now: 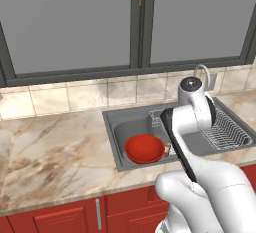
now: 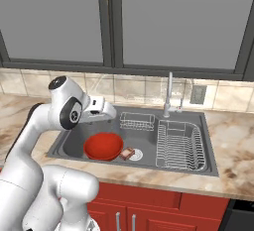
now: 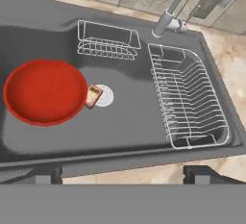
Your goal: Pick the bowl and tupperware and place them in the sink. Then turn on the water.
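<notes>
The glossy red bowl [image 3: 45, 91] [image 2: 103, 145] [image 1: 144, 148] lies upright on the floor of the grey sink [image 3: 134, 122] [image 2: 149, 143] [image 1: 120, 132], in its left half. My gripper [image 3: 124, 174] [image 2: 104, 108] hangs open above the sink's near-left part, well above the bowl, with nothing between its fingers. The chrome faucet [image 3: 168, 18] [image 2: 169, 96] [image 1: 201, 72] stands at the sink's back rim. The tupperware lies in the sink beside the bowl, and the water is out of view.
The small brown-and-white tupperware [image 3: 92, 96] lies beside the round drain [image 3: 104, 94]. A wire rack [image 3: 108, 40] sits at the sink's back and a wire dish rack [image 3: 190, 98] fills its right side. Marble counter [image 1: 55, 147] spreads to the left; windows rise behind.
</notes>
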